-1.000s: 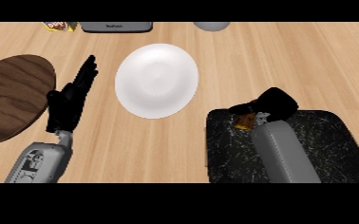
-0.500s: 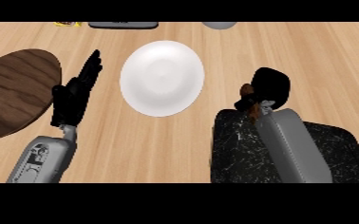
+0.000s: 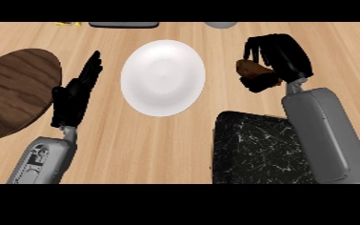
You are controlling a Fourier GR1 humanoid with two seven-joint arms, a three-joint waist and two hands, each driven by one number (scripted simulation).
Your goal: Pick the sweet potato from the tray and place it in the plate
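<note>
While the right hand (image 3: 277,62) curls its fingers round the sweet potato (image 3: 252,68), held right of the plate (image 3: 163,77) beyond the tray (image 3: 260,148), it should travel left until centred over the plate, then lower gently.

The light wooden counter (image 3: 175,148) carried a white plate (image 3: 163,77) near its middle, a black marbled tray (image 3: 256,150) at the lower right, and a dark round wooden board (image 3: 21,88) at the left edge. Along the far edge sat a flat grey object (image 3: 124,25), a grey round one (image 3: 221,25) and something yellow (image 3: 68,24), each only partly visible.
</note>
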